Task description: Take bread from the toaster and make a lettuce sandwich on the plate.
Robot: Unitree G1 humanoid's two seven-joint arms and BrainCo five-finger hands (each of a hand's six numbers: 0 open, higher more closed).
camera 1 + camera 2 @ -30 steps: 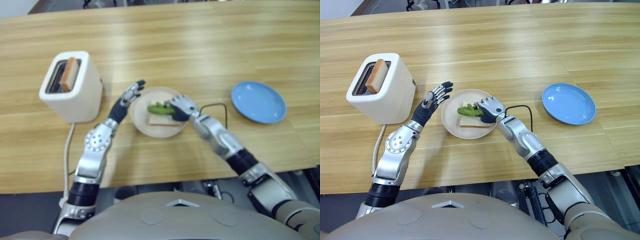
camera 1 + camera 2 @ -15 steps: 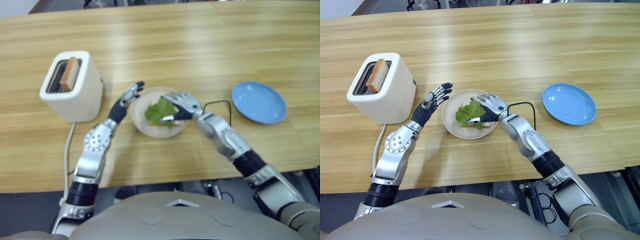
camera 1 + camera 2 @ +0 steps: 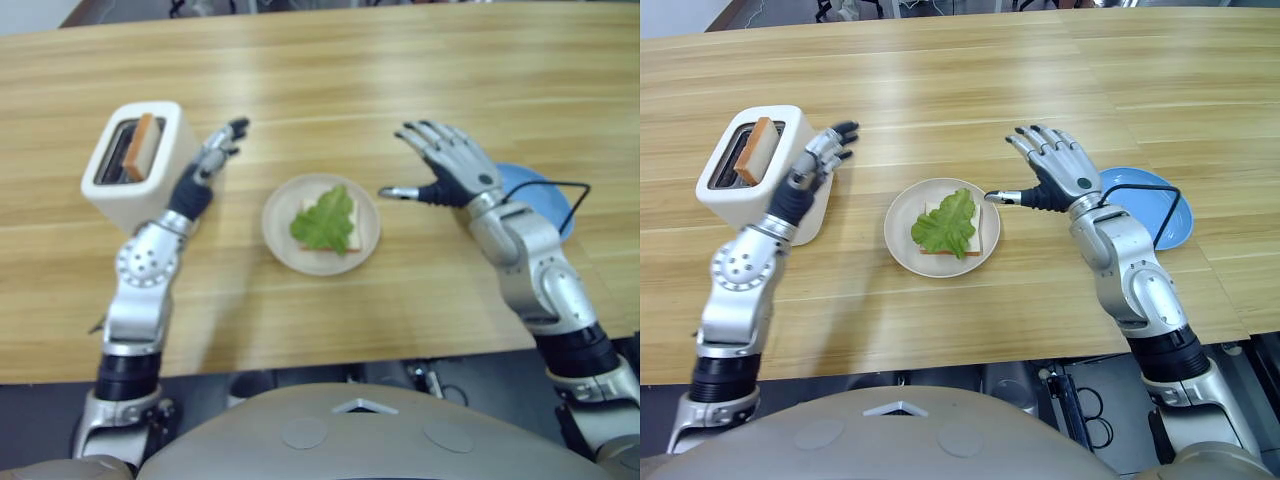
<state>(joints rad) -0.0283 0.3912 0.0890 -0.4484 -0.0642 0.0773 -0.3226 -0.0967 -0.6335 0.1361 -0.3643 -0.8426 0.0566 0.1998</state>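
At the far left the toaster (image 3: 740, 205) stands on the wooden surface (image 3: 970, 90) with 1 slice of bread (image 3: 758, 150) upright in its slot. Just beside its right top edge hangs the left robot hand (image 3: 812, 170), fingers spread and holding nothing. In the middle sits the pale plate (image 3: 897, 240), carrying another slice (image 3: 980, 232) with a lettuce leaf (image 3: 943, 224) laid flat across it. To the right of that, the right robot hand (image 3: 1055, 170) is raised with fingers fanned wide, empty, over the near edge of a blue plate (image 3: 1160, 215).

By my reckoning the sandwich is about half built: base and lettuce are down. What's left is lifting the toaster slice out and setting it on top, a job for the left robot hand.
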